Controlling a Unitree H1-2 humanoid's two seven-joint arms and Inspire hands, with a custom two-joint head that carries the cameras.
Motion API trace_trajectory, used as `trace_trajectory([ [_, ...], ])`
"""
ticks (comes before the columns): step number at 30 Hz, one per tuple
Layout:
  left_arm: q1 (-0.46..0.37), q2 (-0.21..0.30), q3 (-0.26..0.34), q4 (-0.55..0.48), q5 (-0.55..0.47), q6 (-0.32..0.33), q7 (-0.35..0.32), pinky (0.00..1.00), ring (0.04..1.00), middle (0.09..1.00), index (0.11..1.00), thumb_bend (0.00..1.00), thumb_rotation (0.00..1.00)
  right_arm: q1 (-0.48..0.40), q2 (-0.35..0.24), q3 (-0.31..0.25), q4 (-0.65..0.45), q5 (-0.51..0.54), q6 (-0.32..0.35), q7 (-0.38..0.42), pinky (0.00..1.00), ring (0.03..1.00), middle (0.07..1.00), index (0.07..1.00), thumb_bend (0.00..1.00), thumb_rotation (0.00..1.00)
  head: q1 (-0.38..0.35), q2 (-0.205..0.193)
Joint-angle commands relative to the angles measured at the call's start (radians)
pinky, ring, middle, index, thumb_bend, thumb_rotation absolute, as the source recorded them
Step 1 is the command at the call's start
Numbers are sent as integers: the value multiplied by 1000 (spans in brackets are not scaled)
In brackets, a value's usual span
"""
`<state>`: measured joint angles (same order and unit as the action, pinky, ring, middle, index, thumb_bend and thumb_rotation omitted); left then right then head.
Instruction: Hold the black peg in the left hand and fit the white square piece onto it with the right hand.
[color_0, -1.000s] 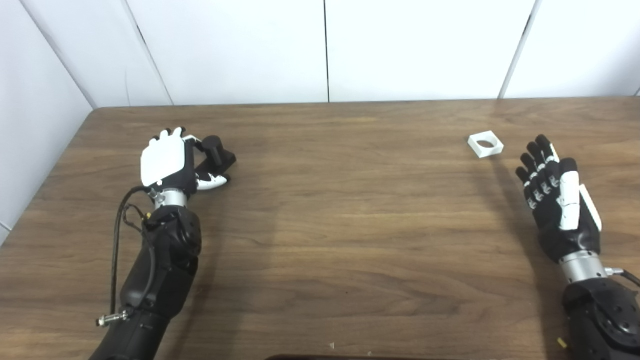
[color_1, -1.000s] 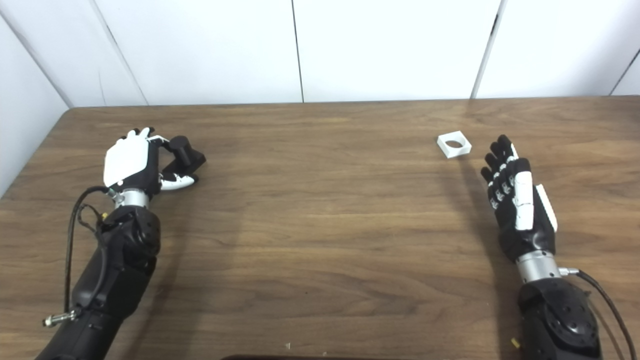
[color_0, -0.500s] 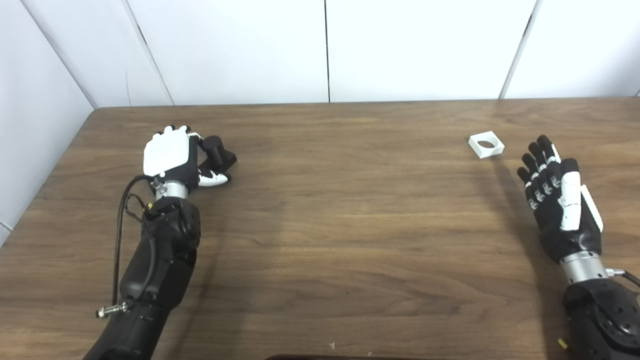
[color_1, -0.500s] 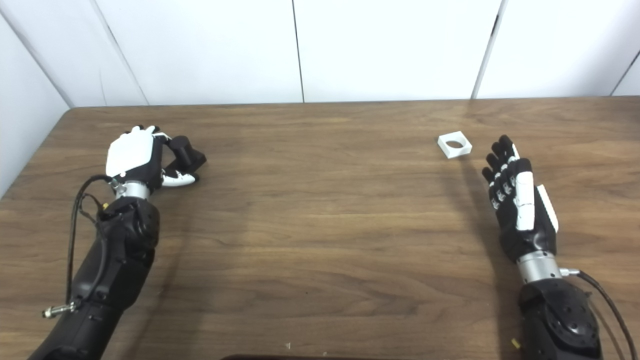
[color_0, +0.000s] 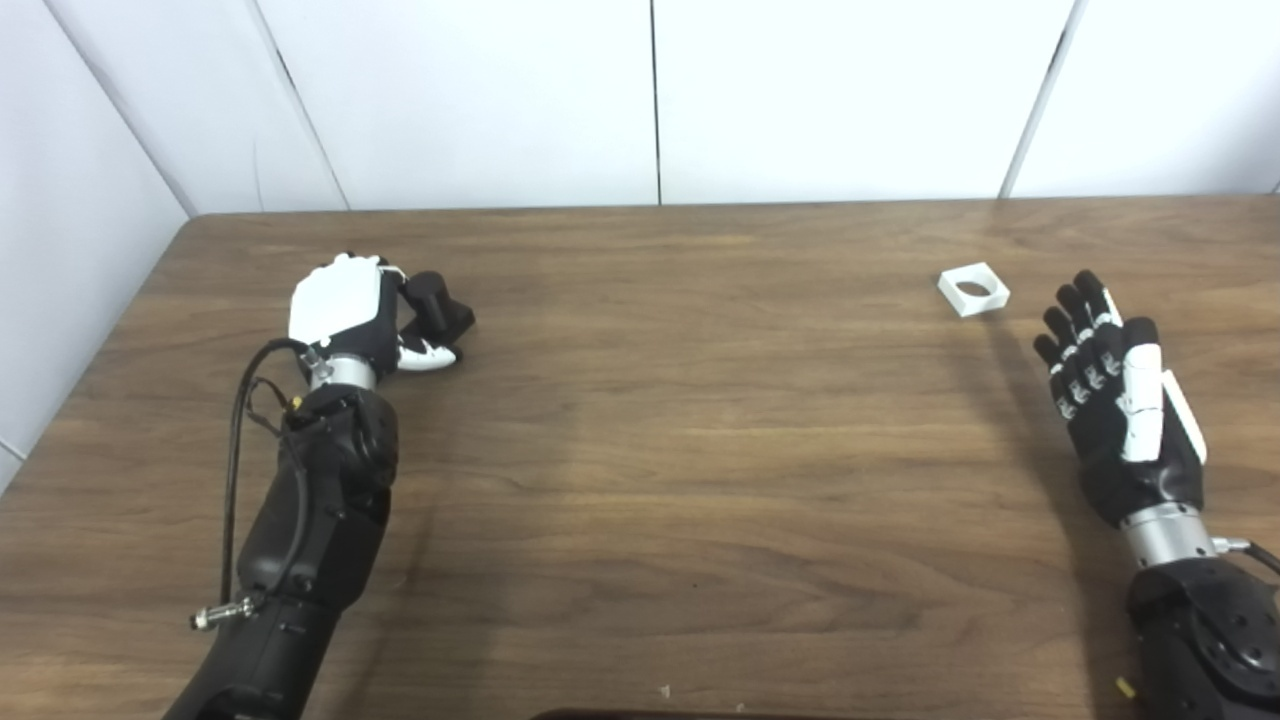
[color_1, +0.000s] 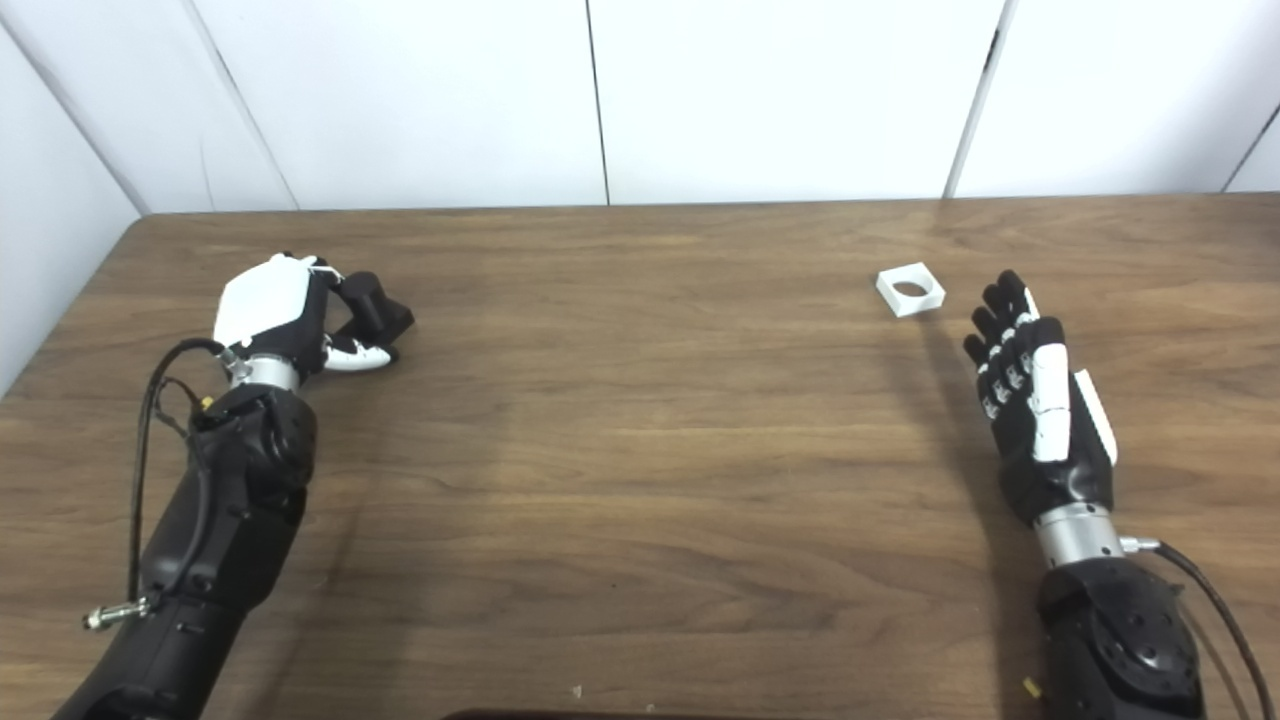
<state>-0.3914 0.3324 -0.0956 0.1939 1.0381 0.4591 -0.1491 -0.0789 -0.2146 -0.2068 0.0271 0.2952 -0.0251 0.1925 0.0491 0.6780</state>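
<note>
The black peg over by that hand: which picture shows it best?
The left eye view, marginally: the black peg shows beside the left hand. The right eye view shows the same peg, equally part-hidden by that hand.

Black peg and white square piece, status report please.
Left hand closing around black peg, grasp unconfirmed. Right hand open, short of white square piece. Nothing between them.

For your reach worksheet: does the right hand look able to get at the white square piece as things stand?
Probably yes. The right hand is open beside the white square piece, with only bare table between them.
</note>
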Motion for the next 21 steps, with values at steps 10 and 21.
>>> trace_trajectory([
  [10,-35,2,20,-13,10,10,43,1000,1000,899,489,548,78,32,19,-5,42,29,-22,13,1000,1000,1000,1000,536,1000,7,-2],
  [21,-24,11,3,-21,-34,4,106,1000,1000,888,485,525,63,29,16,-5,44,31,-25,20,1000,1000,1000,1000,562,1000,6,-5],
])
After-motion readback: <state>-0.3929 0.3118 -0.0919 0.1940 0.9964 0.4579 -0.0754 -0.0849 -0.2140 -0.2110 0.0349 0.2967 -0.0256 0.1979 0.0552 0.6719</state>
